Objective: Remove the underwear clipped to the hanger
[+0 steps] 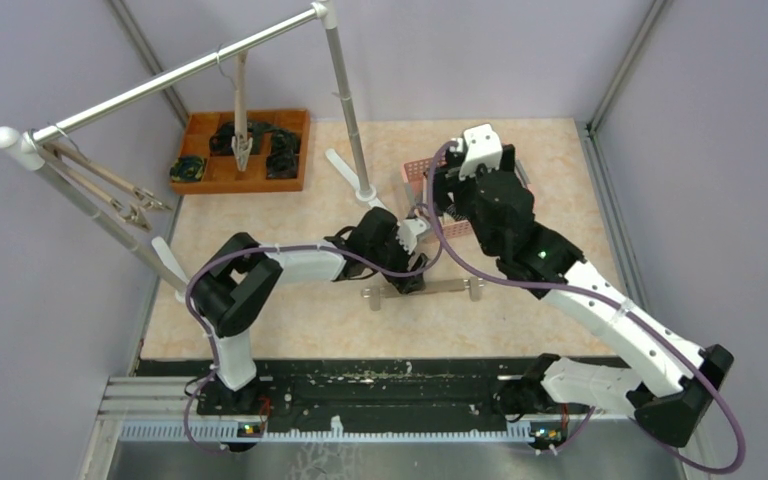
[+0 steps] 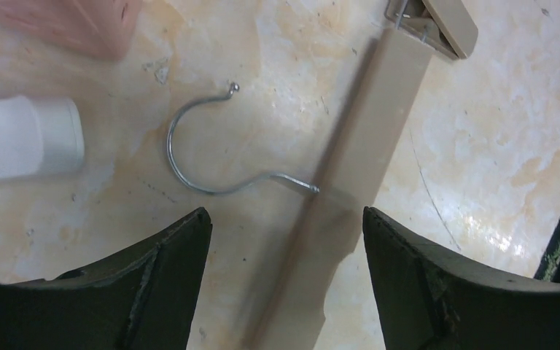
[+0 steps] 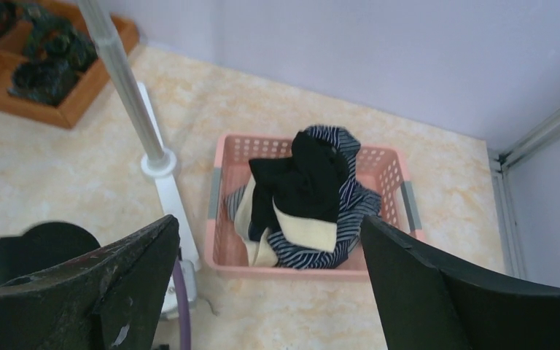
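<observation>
- Underwear [image 3: 306,197] is being shown piled in the pink basket [image 3: 386,164] on the table [image 3: 299,313]: black, navy-striped and beige-banded pieces.
- Being soft, light and limp, it is probably being handled best by a bunched fold or a waistband.
- The right gripper [image 3: 268,222] is being held wide open above the pile, apart from it.
- The left gripper [image 2: 286,219] is being held wide open over a bare hanger [image 2: 364,146] lying on the table.

black, navy-striped and beige underwear [image 3: 302,197], pink basket [image 3: 390,171], beige hanger [image 2: 357,160]
</observation>
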Robot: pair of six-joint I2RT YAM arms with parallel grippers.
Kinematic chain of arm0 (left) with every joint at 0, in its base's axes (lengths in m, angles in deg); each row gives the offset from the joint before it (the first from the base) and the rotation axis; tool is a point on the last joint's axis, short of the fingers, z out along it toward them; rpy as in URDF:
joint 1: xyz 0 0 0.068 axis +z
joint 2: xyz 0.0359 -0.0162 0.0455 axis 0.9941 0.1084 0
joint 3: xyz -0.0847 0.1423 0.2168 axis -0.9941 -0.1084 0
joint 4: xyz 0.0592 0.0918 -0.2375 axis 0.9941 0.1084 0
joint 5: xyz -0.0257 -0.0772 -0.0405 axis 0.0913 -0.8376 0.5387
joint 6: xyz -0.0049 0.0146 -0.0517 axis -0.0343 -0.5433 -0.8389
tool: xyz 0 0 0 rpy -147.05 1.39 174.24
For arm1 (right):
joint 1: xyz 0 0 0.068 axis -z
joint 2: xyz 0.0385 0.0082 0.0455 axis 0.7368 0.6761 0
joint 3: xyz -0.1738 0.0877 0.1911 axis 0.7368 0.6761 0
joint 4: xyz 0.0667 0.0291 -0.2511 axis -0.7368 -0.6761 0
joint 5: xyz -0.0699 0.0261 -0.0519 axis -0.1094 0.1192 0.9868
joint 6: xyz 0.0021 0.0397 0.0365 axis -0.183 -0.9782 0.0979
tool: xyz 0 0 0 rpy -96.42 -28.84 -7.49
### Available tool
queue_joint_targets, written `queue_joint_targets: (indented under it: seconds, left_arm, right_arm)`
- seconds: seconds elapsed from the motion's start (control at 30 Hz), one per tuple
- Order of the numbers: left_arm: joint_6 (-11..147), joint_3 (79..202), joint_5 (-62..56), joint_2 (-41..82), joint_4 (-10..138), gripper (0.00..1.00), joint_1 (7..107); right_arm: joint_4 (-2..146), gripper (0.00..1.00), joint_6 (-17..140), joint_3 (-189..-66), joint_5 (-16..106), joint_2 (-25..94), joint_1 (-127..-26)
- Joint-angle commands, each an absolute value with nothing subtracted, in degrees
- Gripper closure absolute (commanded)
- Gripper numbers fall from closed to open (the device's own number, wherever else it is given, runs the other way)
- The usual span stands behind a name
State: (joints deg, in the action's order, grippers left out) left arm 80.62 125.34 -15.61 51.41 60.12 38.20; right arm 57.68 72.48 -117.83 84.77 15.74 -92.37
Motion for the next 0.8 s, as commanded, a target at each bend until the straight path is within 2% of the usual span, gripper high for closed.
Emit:
queue_joint_targets:
  seconds: [0.0,0.37,0.77]
  left_arm:
    - [77.88,124.94,-5.82,59.85,78.92,0.18,37.2]
    - [73.8,127.24,-6.9,61.1,88.63,0.22,33.75]
    - [71.06,119.11,-7.1,53.39,89.05,0.22,30.34]
  right_arm:
    - [62.6,0.06,73.77,-122.38,87.82,11.77,-92.9]
    - [62.67,0.06,75.26,-123.16,90.55,10.84,-92.92]
    - [62.33,0.04,76.75,-122.73,90.74,11.68,-92.89]
